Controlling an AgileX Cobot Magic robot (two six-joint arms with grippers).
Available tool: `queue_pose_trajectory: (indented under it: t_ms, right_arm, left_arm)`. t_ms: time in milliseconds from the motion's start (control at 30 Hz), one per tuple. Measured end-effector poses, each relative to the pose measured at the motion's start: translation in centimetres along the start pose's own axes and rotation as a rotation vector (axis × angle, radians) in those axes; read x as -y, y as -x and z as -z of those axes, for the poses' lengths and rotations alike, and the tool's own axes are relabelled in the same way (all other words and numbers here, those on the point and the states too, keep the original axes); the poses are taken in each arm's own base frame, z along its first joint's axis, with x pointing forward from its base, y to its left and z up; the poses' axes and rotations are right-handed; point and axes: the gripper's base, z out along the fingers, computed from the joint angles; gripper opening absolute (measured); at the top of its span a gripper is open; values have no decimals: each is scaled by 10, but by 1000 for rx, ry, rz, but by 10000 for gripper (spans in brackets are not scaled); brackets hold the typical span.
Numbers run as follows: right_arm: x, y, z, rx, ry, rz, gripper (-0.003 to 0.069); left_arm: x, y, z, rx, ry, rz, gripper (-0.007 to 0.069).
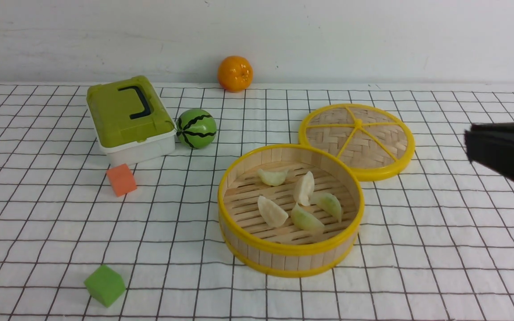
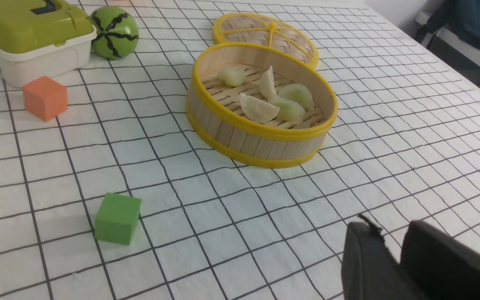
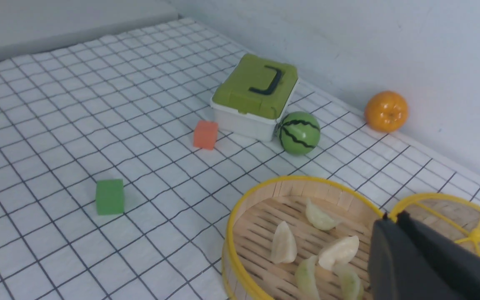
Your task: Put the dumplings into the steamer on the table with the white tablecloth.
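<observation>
The steamer (image 1: 283,256) stands on the white tablecloth (image 1: 435,249) near the middle of the table. Several pale dumplings (image 1: 304,188) lie on its slatted floor; no dumpling shows on the cloth. They also show in the left wrist view (image 2: 258,109) and the right wrist view (image 3: 283,248). My right gripper (image 1: 469,136) is shut and empty, raised at the right of the steamer and lid; its tips (image 3: 392,216) show by the steamer's rim (image 3: 233,233). My left gripper (image 2: 390,225) is part open and empty, over bare cloth well in front of the steamer (image 2: 261,146). It is out of the front view.
The flat woven lid (image 1: 357,140) lies touching the steamer's far right side. A green-lidded box (image 1: 130,118), a watermelon ball (image 1: 196,128) and an orange (image 1: 235,73) sit at the back left. An orange cube (image 1: 122,179) and a green cube (image 1: 105,285) lie left of the steamer.
</observation>
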Motion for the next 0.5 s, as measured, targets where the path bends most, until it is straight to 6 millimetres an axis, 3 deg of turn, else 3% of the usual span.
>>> queue_pose_trajectory:
  t_ms: [267, 500]
  right_arm:
    - [-9, -13, 25, 46, 1, 13, -1]
    - [-11, -19, 26, 22, 17, 12, 5]
  left_arm:
    - [0, 0, 0, 0, 0, 0, 140]
    - [0, 0, 0, 0, 0, 0, 142]
